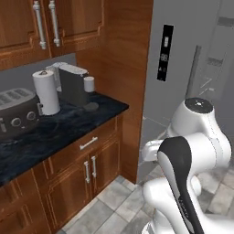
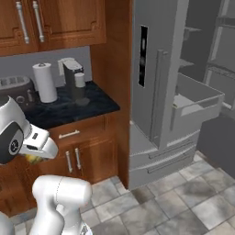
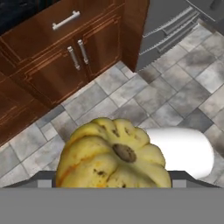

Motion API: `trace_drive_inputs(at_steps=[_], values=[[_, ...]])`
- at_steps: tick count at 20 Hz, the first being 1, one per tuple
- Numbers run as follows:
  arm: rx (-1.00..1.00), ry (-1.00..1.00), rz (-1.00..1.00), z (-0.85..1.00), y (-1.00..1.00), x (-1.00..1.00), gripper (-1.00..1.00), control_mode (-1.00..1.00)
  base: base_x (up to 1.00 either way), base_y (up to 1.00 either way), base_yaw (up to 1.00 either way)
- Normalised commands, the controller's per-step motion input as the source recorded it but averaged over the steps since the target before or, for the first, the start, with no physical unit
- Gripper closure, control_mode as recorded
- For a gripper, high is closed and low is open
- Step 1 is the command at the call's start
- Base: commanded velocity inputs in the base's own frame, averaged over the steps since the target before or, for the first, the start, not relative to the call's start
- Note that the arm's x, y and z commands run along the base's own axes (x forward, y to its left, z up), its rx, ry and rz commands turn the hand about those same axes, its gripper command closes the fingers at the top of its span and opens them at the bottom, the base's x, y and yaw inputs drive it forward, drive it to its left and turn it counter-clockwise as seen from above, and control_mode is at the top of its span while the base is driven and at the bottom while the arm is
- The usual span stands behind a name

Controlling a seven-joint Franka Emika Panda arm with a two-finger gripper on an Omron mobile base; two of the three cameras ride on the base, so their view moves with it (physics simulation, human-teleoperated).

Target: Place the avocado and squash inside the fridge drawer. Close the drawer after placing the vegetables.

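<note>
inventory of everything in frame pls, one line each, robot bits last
yellow ribbed squash: 1, yellow with brown blotches, right at the tool, above the tiled floor
grey open-topped fridge drawer: 1, grey, pulled out of the fridge
grey fridge door with dark panel: 1, right of the cabinets
white paper towel roll: 1, upright on the black counter
dark coffee machine: 1, dark grey and white, beside the roll
white spout head: 1, on the coffee machine
dark toaster: 1, counter's left end
black marbled counter: 1
brown wooden cabinets: above and below the counter
grey tiled floor: 1
white arm: 1, white with dark joints
tool: 1, closed on the squash
</note>
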Motion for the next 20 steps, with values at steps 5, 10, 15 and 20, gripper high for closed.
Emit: trace_drive_inputs(at_steps=[5, 10, 15, 20], values=[[0.0, 0.0, 0.0, 0.0, 0.0, 0.0, 1.0, 1.0, 0.01, -1.0, -0.02], [0.0, 0.0, 0.0, 0.0, 0.0, 0.0, 1.0, 1.0, 0.16, -1.0, 0.01], [0.0, 0.0, 0.0, 0.0, 0.0, 0.0, 1.0, 1.0, 0.26, -1.0, 0.07], [0.0, 0.0, 0.0, 0.0, 0.0, 0.0, 1.0, 1.0, 0.51, -1.0, 0.16]])
